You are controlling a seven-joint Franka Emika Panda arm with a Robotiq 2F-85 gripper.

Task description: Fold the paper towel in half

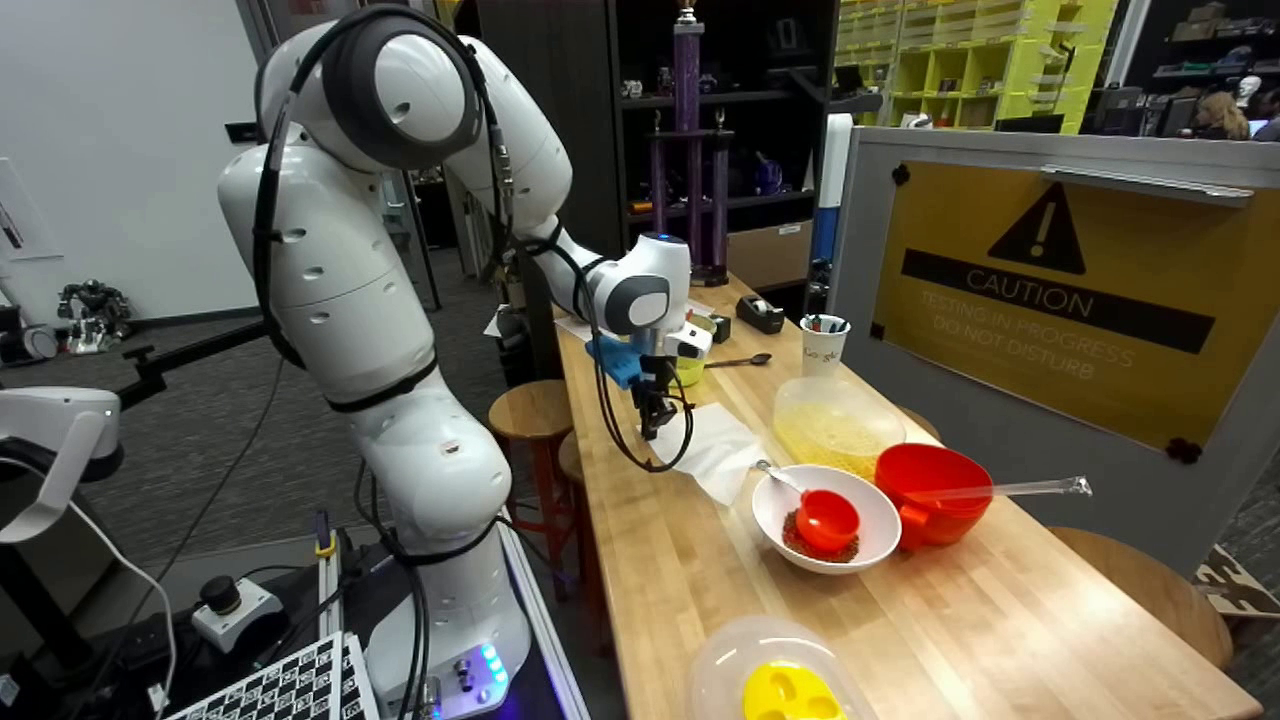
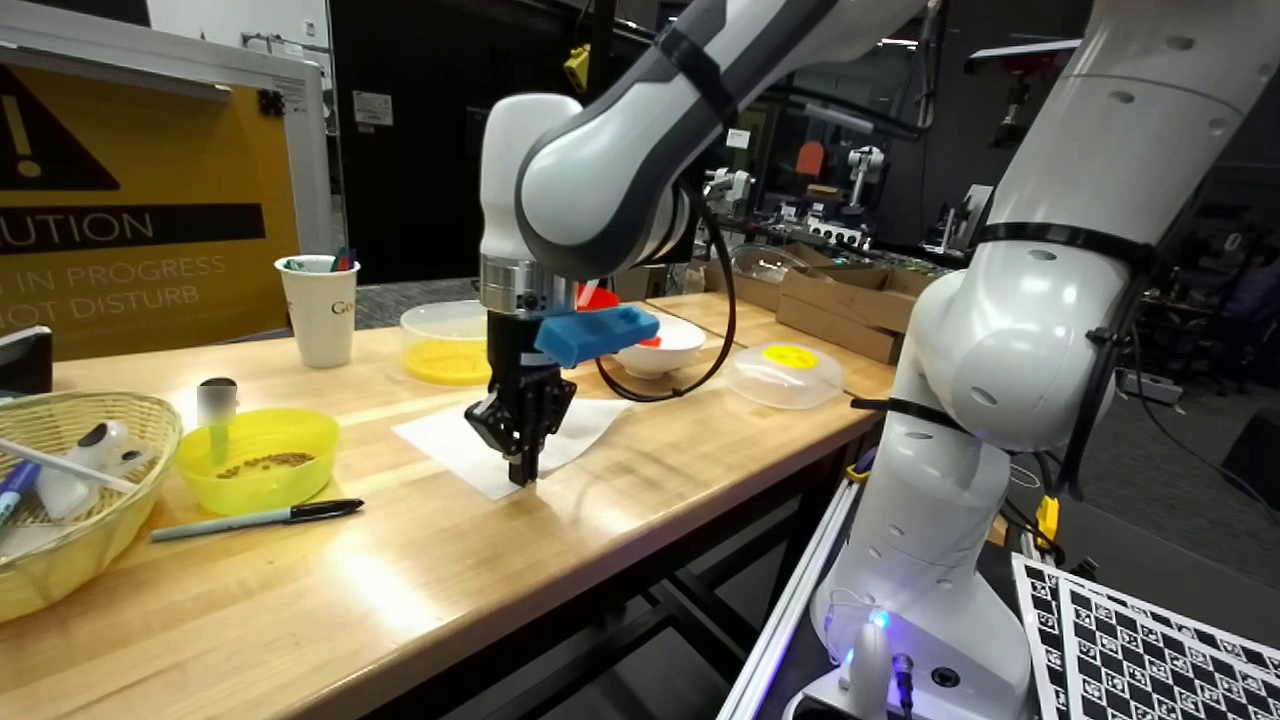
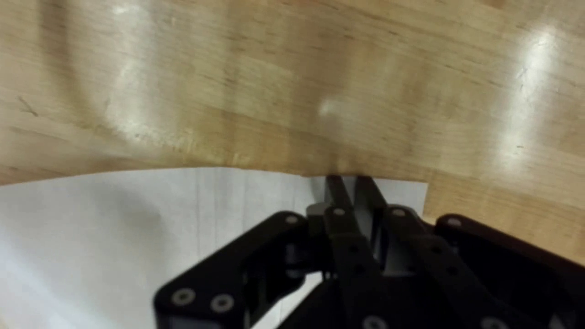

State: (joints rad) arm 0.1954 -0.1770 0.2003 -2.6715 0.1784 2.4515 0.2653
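The white paper towel [image 1: 715,452] lies spread on the wooden table, beneath and beside my gripper [image 2: 522,472]. In the wrist view its near-straight edge crosses the picture, and one corner of the paper towel [image 3: 406,192] shows just right of the fingers. Pointing down, my gripper [image 3: 349,180] has its fingertips at that edge, a short way from the corner. A narrow gap stands between the two fingers, and white paper shows through it. Whether the fingertips pinch any of the sheet cannot be made out. Part of the towel is hidden behind the gripper.
Close to the towel stand a white bowl [image 1: 872,495] with a red scoop, a red bowl [image 1: 930,460] and a clear tub [image 1: 838,398] with yellow contents. A yellow bowl [image 2: 262,490], a marker [image 2: 255,520], a wicker basket [image 2: 115,520] and a paper cup [image 2: 322,320] also occupy the table.
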